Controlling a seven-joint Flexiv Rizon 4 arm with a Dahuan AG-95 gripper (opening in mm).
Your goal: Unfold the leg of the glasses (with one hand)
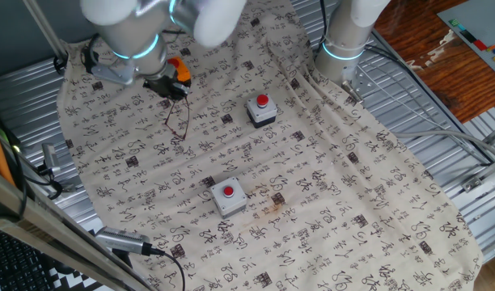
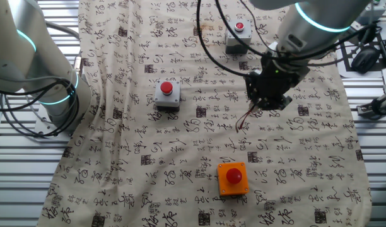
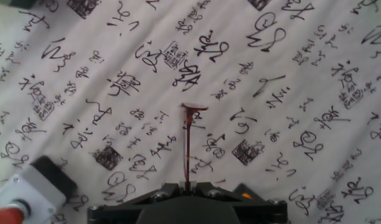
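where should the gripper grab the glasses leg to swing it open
The glasses hang from the gripper, pinched at their top, with two thin legs running down to the frame front. Probably best to hold one leg near its hinge, coming from above, so its free tip can drag and pivot open.

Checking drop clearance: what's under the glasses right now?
Only the printed cloth shows below the glasses, which hang from the gripper. A grey button box sits off to one side. Lenses aren't clearly visible.
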